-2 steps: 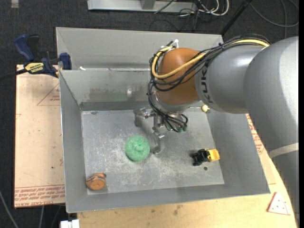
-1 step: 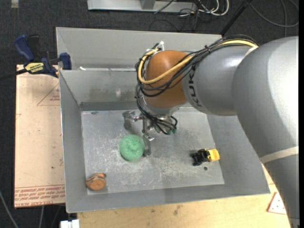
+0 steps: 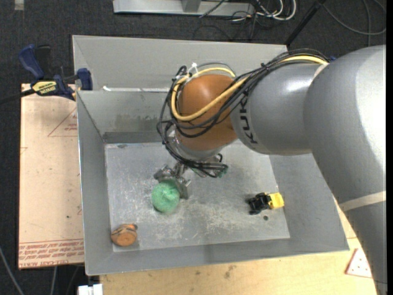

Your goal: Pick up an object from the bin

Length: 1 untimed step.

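Green ball (image 3: 164, 198) sat just beneath the pincer (image 3: 174, 184), whose opening I could not tell; centring squarely over it before closing would probably have kept it from rolling off.

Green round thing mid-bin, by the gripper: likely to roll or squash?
The green lump looks rounded, so a nudge would probably roll it over the flat bin floor. Its uneven surface hints it is soft and light, though that's uncertain.
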Tool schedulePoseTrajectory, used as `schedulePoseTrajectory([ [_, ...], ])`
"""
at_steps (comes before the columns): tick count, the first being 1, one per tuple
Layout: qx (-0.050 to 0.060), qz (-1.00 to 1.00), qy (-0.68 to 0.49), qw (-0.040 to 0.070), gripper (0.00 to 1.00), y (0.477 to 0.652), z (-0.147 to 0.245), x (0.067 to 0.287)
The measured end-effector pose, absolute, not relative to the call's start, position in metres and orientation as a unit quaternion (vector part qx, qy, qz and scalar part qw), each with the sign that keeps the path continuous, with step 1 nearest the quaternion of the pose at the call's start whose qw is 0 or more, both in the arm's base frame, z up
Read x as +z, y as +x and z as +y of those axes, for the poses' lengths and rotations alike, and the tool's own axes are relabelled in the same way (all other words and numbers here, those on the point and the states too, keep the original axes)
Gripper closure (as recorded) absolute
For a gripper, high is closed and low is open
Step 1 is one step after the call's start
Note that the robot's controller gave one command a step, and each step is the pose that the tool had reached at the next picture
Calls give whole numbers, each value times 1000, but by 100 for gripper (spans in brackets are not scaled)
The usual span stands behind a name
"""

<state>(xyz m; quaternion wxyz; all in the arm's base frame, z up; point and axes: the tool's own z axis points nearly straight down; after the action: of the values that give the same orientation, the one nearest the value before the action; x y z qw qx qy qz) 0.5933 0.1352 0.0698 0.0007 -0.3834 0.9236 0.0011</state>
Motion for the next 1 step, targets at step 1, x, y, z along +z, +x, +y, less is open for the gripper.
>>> schedulePoseTrajectory([
  [1, 1, 924, -383, 1, 100, 593, 135, 70],
])
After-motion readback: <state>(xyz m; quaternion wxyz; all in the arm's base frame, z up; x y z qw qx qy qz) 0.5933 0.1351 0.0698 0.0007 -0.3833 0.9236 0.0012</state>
